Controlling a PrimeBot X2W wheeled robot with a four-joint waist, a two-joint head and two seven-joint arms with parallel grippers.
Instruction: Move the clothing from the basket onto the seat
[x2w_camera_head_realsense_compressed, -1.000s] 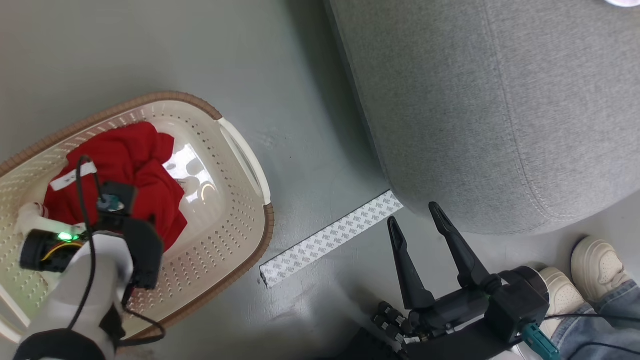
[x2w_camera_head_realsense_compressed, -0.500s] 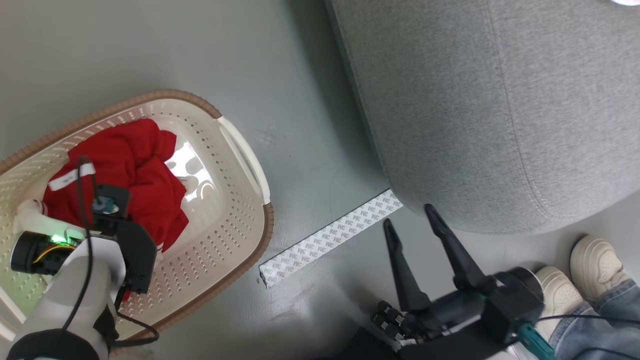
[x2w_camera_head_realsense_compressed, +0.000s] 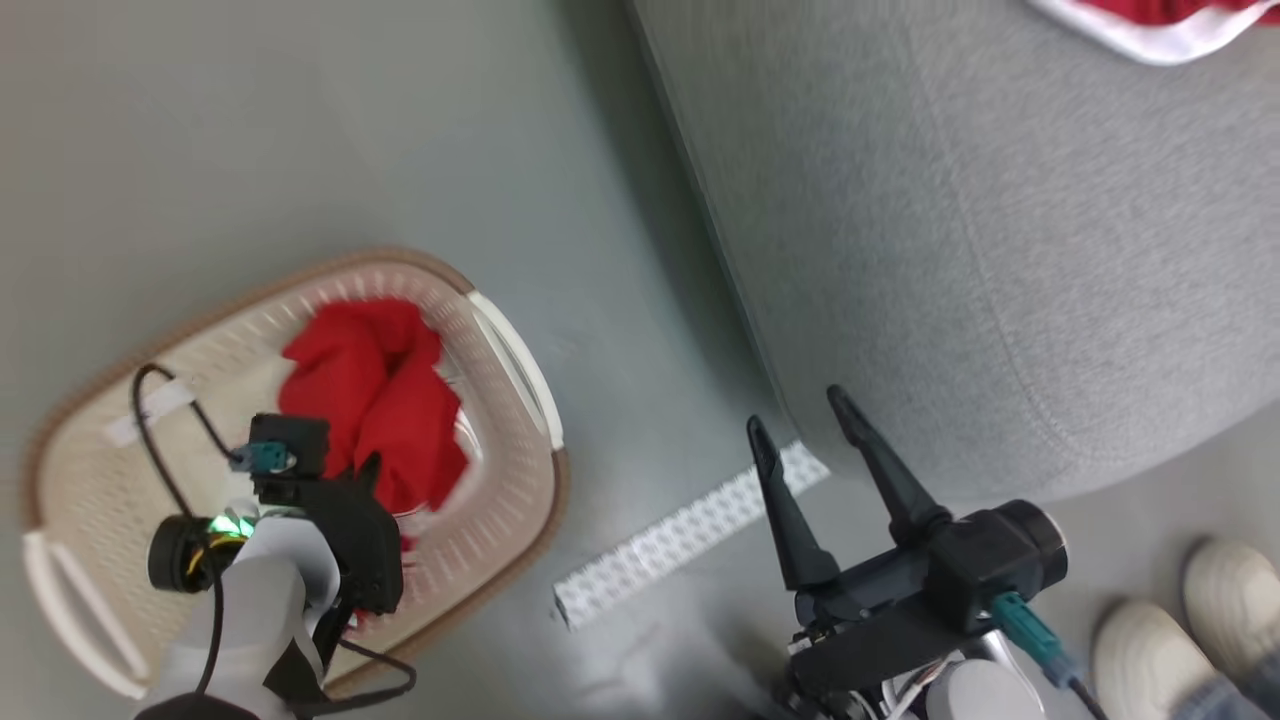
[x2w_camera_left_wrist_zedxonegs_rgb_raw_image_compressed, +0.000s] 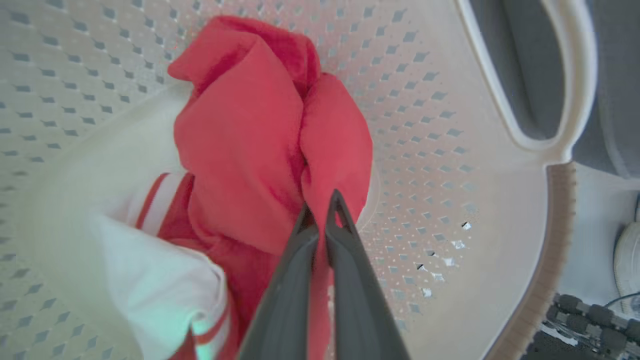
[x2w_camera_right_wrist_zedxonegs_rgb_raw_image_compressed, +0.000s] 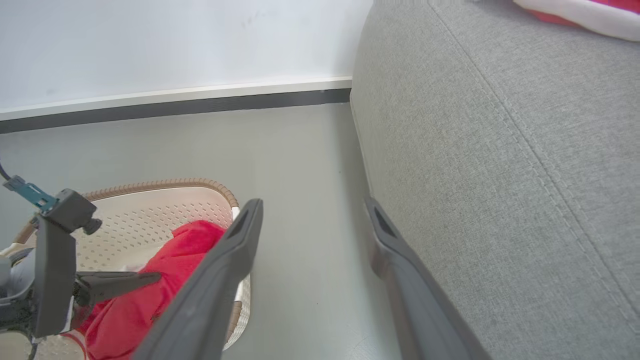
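Observation:
The cream basket (x2w_camera_head_realsense_compressed: 300, 275) stands on the floor at the lower left. Red clothing (x2w_camera_head_realsense_compressed: 385, 390) rises bunched out of it. My left gripper (x2w_camera_left_wrist_zedxonegs_rgb_raw_image_compressed: 322, 205) is shut on a fold of that red fabric, and a white-trimmed, striped part (x2w_camera_left_wrist_zedxonegs_rgb_raw_image_compressed: 150, 280) hangs beside it. From the right wrist view, the same gripper (x2w_camera_right_wrist_zedxonegs_rgb_raw_image_compressed: 150, 277) reaches into the clothing (x2w_camera_right_wrist_zedxonegs_rgb_raw_image_compressed: 150, 300) over the basket (x2w_camera_right_wrist_zedxonegs_rgb_raw_image_compressed: 165, 185). My right gripper (x2w_camera_head_realsense_compressed: 795, 410) is open and holds nothing, close to the front edge of the grey seat (x2w_camera_head_realsense_compressed: 1000, 250). Another red garment with white trim (x2w_camera_head_realsense_compressed: 1150, 25) lies on the seat at the top right.
A white patterned strip (x2w_camera_head_realsense_compressed: 690, 530) lies on the grey floor between basket and seat. A person's pale shoes (x2w_camera_head_realsense_compressed: 1190, 610) stand at the lower right. A wall with a dark baseboard (x2w_camera_right_wrist_zedxonegs_rgb_raw_image_compressed: 175, 102) runs behind the basket.
My left gripper has closed on the red clothing and drawn it up into a bunch. The head camera has shifted, bringing the garment on the seat into view. The right gripper stays open.

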